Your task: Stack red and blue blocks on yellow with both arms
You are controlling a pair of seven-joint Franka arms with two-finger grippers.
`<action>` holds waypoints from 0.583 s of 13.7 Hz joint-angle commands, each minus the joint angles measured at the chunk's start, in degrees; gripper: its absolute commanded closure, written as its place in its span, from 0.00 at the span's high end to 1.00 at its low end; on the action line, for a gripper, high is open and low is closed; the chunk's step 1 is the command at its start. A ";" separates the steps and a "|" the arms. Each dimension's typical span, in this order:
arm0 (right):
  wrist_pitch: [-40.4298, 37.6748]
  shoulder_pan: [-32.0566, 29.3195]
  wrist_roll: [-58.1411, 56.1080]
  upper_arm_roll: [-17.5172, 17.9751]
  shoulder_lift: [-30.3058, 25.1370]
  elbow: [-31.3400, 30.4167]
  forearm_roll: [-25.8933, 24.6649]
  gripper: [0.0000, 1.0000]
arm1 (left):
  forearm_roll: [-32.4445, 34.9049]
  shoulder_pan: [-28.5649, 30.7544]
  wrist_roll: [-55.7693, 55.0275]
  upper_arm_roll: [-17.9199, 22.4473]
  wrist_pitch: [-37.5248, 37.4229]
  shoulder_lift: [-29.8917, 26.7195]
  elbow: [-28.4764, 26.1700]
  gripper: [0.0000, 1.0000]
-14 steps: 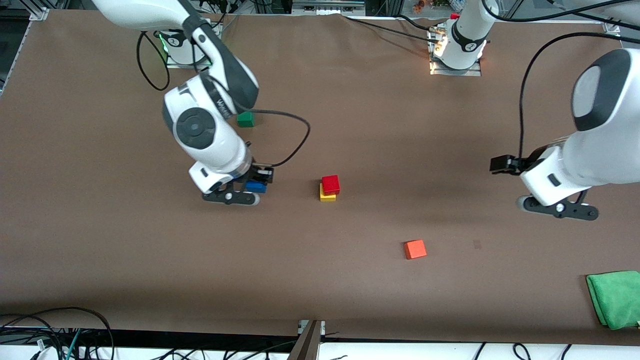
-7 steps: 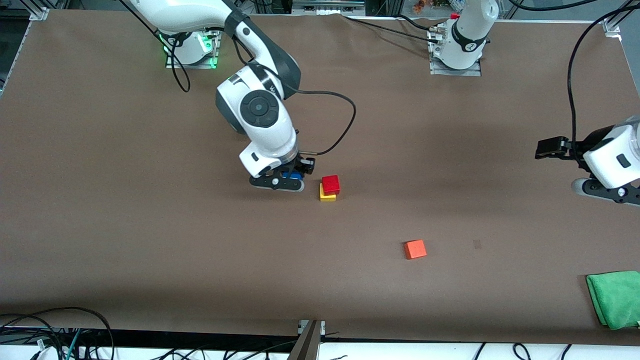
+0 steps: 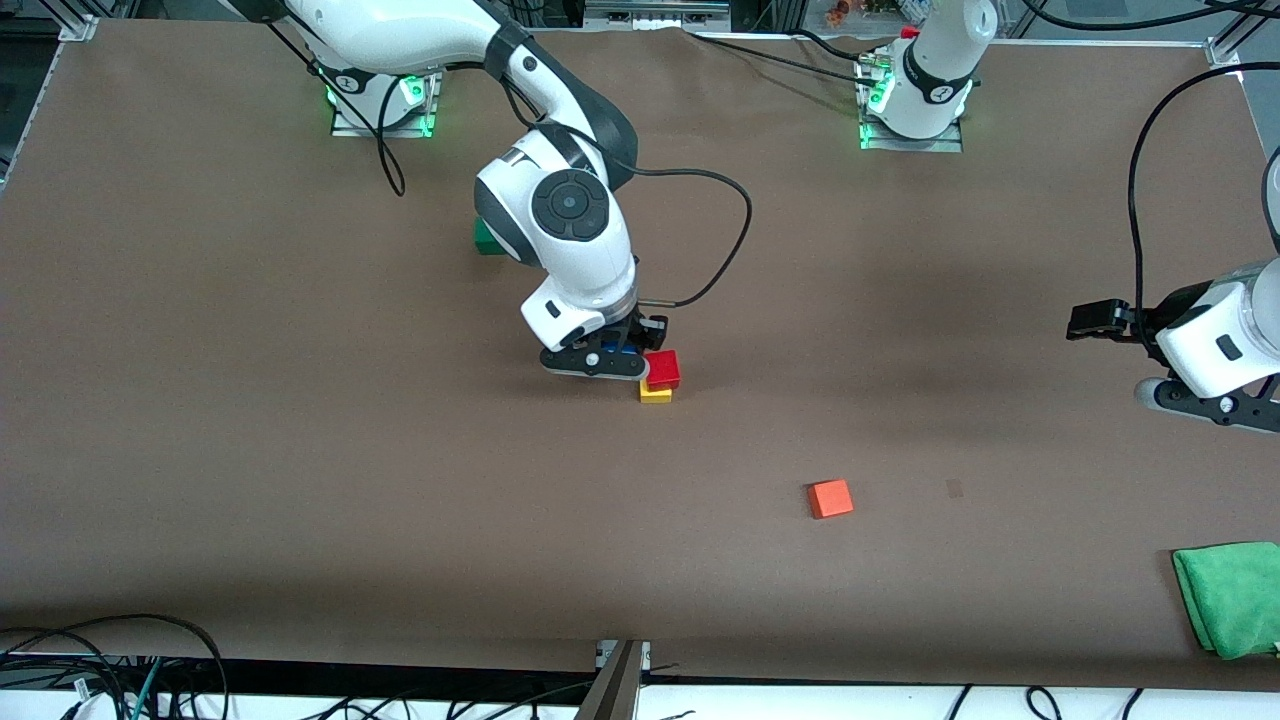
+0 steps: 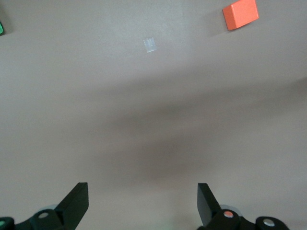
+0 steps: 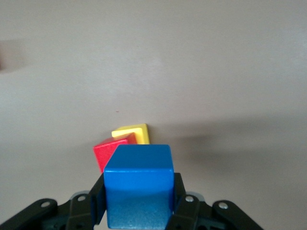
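On the brown worktop, the red block sits on the yellow block near centre. Right pincer, clamped shut on the blue block, hangs at roughly 10 o'clock from that stack, just beside it. Left pincer, jaws spread wide and empty, waits over bare worktop at the left arm's end. An orange-red cube lies at 4 o'clock from the stack, a green cube at 10 o'clock, a green cloth at the worktop's edge.
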 commanded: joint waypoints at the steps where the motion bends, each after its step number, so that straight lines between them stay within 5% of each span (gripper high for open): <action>1: -0.70 3.30 2.43 -1.68 4.77 7.09 -1.10 0.31 | -0.67 0.58 1.28 -0.15 8.44 -5.61 -10.91 1.00; 8: 3.07 4.81 2.34 -3.00 6.44 7.18 -1.10 0.31 | -3.14 6.11 11.55 0.72 17.07 -9.92 -20.42 1.00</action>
